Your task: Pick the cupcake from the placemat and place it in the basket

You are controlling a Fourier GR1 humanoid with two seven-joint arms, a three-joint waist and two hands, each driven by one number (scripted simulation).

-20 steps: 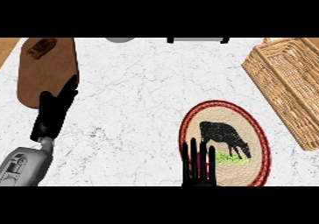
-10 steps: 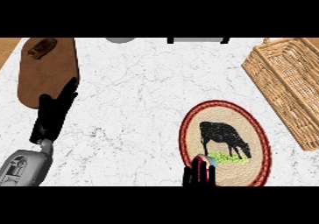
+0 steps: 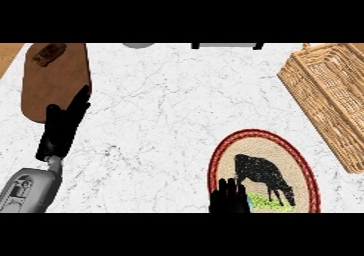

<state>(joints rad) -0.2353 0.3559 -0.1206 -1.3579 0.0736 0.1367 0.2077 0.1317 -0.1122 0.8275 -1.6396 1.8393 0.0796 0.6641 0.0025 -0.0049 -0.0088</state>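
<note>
The round placemat, red-rimmed with a black cow printed on it, lies at the lower right of the counter. My right hand shows only in part at the view's lower edge, over the placemat's near left side. A small bluish bit peeks out beside it; the cupcake itself is hidden. The wicker basket stands at the right edge, beyond the placemat. At the left, my left hand rests open and straight on the counter.
A brown wooden cutting board lies at the far left with a dark lump on its far end; the left hand overlaps its near edge. Grey items sit at the back edge. White marble spans the middle.
My right hand has drawn down toward the lower edge, so less of it shows over the placemat. The left arm has stayed put.
</note>
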